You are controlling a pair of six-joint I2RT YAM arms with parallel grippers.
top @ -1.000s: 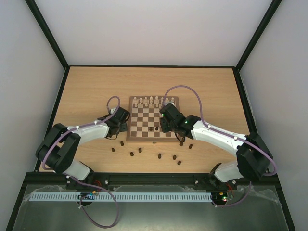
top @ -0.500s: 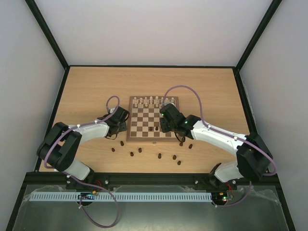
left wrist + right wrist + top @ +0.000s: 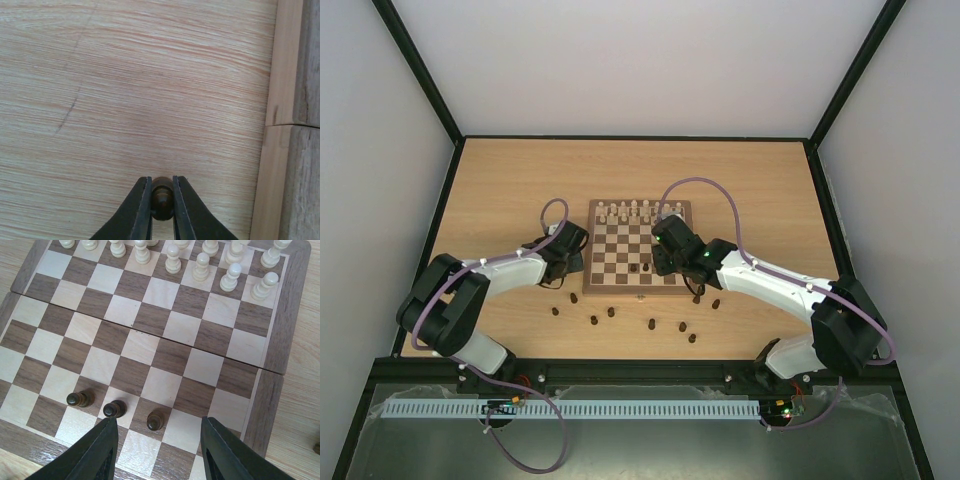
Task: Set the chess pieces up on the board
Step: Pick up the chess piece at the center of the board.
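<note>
My left gripper (image 3: 162, 192) is shut on a dark brown pawn (image 3: 162, 196) low over the table, just left of the board's left border (image 3: 280, 150). In the top view the left gripper (image 3: 567, 268) is beside the board (image 3: 620, 285). My right gripper (image 3: 159, 432) is open and empty above the board's near rows. Three dark pawns stand there: one (image 3: 80, 399), a second (image 3: 114, 409) and a third (image 3: 155, 421) between my fingers. In the top view the right gripper (image 3: 662, 262) hovers over the near right squares.
Pale chessmen (image 3: 202, 266) fill the board's far rows (image 3: 638, 211). Several loose dark pieces lie on the table in front of the board, such as one (image 3: 592, 321), another (image 3: 651, 324) and a third (image 3: 716, 303).
</note>
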